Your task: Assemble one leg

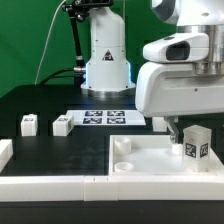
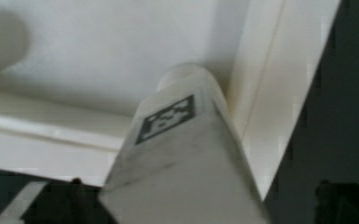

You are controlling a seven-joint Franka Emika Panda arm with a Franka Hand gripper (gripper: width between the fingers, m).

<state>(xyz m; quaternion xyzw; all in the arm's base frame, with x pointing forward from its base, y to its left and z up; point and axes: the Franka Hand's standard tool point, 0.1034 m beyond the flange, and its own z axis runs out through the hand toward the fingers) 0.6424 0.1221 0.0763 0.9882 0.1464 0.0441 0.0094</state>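
Leg [image 1: 195, 144], small white plastic tagged block: not held, gripper [image 1: 187, 128] open, upright over large flat white panel [image 1: 140, 165]. Seating in corner socket apparently unfinished.

Arm: one white Franka Panda; base column stands at the rear of the bench in the exterior view, upper links rising out of frame.
Wrist: large white housing at the exterior view's right, lowered close over the bench.
End effector [image 1: 183, 133]: points downward beneath the wrist housing; fingers mostly hidden in the exterior view. In the wrist view, two dark fingertips [image 2: 23, 205] flank a white leg [image 2: 185, 150]; contact cannot be confirmed.
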